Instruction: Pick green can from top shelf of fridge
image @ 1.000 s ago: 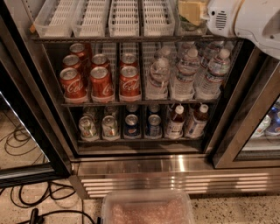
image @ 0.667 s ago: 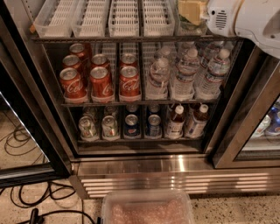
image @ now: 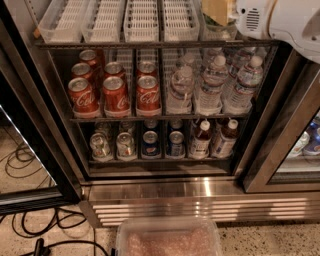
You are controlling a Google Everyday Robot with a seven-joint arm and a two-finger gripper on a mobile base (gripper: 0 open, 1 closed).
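Your gripper (image: pixel 218 9) is at the right end of the top shelf (image: pixel 150 44), near the back right corner, and the picture's upper edge cuts it off. Only a tan part of it shows ahead of the white arm (image: pixel 285 20), and it is shut, but you cannot tell whether it has hold of anything.

Just under that tan part, a dark green patch sits in the clear tub (image: pixel 220 34). That appears to be the green can (image: pixel 219 23). So little of it shows that you cannot tell its long axis or whether it stands upright, nor whether the gripper touches it.

To the left along the same shelf, the white slotted trays (image: pixel 142 17) run front to back.

On the middle rack of the fridge (image: pixel 200 190), red cola cans (image: pixel 116 95) stand upright toward the left edge and water bottles (image: pixel 212 85) toward the right. The bottom rack holds small cans (image: pixel 150 142) and two brown bottles (image: pixel 200 140).

Cables (image: pixel 30 225) lie on the floor by the open door (image: pixel 30 125). The lower edge of the picture cuts off a clear bin (image: pixel 167 240).
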